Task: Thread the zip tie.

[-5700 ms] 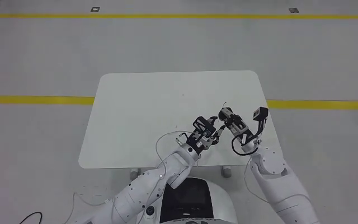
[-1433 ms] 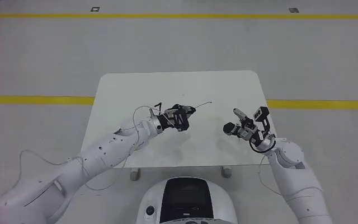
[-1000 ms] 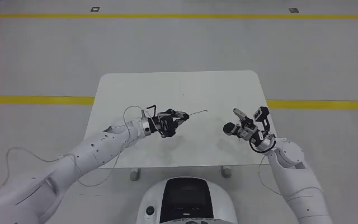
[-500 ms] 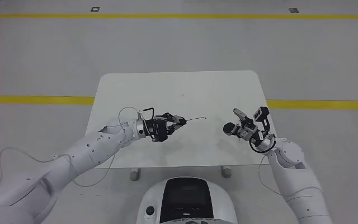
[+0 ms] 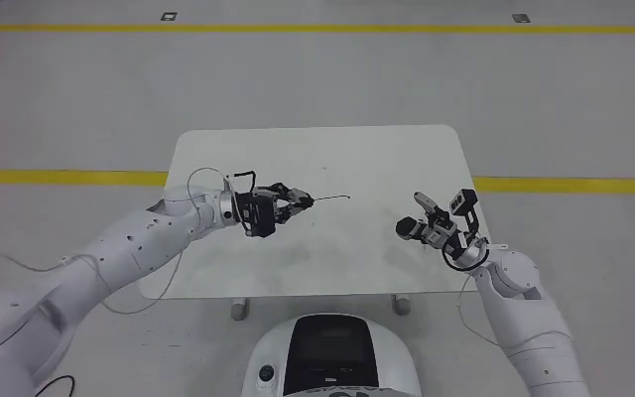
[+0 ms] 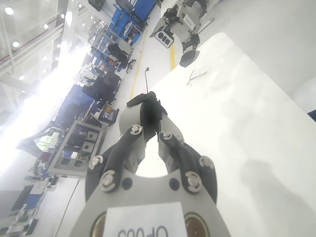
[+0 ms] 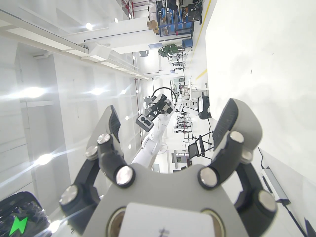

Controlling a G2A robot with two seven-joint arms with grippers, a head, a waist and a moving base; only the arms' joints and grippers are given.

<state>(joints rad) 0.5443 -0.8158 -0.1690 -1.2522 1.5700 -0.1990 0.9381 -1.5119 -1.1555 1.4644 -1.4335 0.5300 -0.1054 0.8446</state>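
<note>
The left end effector has its fingers pressed together on the zip tie, a thin black strand pinched at one end between the dark fingertips. The rest of the strand juts straight out past the tips, pointing across the desk toward the other arm. In the left wrist view the same end effector shows the two pads meeting with no gap, and the zip tie rises from them as a fine line with a small knob at its far end. This end effector sits over the left middle of the desk, its wrist about level. The forearm behind it runs back over the desk's left edge, and the arm stretches long and low toward the robot's left shoulder. A loose cable loops at the wrist.

The right end effector stands with its fingers spread wide and nothing between them. It is over the desk's right front part, well apart from the zip tie's free tip and turned toward it. In its own wrist view the end effector shows both pads apart. The right forearm slants up from a bent elbow beyond the desk's right front corner.
</note>
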